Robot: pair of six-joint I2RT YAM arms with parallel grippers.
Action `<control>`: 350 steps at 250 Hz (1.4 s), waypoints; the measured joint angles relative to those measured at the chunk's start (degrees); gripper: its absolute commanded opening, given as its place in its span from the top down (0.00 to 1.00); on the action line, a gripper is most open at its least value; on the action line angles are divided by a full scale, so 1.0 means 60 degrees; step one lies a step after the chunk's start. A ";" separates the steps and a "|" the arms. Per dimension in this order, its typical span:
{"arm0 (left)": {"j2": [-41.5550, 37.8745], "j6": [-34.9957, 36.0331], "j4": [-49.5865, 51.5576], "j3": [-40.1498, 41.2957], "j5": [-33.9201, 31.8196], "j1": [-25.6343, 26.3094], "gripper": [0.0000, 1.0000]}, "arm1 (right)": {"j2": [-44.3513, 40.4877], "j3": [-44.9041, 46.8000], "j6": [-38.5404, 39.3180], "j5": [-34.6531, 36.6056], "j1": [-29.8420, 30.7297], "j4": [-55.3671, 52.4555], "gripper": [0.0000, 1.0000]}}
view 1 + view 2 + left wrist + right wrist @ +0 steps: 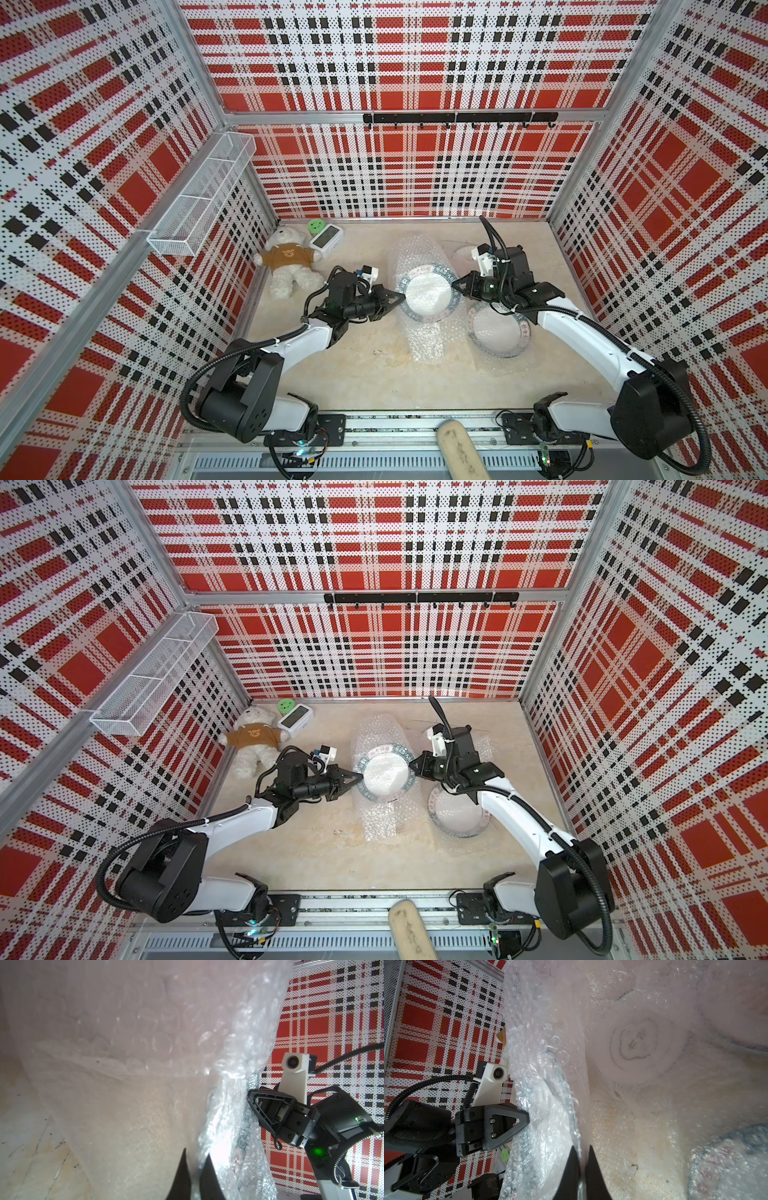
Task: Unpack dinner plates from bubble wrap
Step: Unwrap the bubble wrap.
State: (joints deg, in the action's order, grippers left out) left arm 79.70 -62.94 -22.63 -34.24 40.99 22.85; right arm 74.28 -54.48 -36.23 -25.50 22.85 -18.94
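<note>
Plaid walls enclose a pale table (353, 374). Well apart from the teddy bear (289, 266), a dark-rimmed dinner plate (428, 293) sits in bubble wrap (424, 345). The left hand (400, 296) and right hand (456, 286) pinch wrap at opposite rims. Uneven pulling by the 2 hands could tear the film or tip the plate out.

**Robot laboratory test cell, top view.** Perforated panels (415, 62) printed in red, black and white plaid fill an aluminium frame (291, 118). The left arm (286, 345) and right arm (582, 328) are bolted to a slotted rail (395, 424) at 6 o'clock. Household props dress the cell: hook rail (457, 117) at 12 o'clock, wire basket (199, 195) and teddy bear (289, 259) at 10 o'clock.
</note>
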 measured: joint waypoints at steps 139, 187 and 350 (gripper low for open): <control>-0.3923 0.1614 0.2761 0.0725 -0.0776 -0.0361 0.00 | 0.0954 -0.1738 0.0124 0.1126 -0.0102 -0.0922 1.00; -0.5839 0.2583 0.4994 0.1177 -0.3111 0.1406 0.01 | 0.1392 -0.2433 0.0153 0.1191 -0.0164 -0.0954 1.00; -0.1144 0.5676 -0.0430 0.2845 -1.2437 0.6546 0.01 | 0.1093 -0.2528 0.0142 0.1035 -0.0270 -0.1679 1.00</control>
State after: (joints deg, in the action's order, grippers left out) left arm 72.84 -28.88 -25.21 -17.17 -33.63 62.13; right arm 80.84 -69.65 -35.38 -19.29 21.23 -29.02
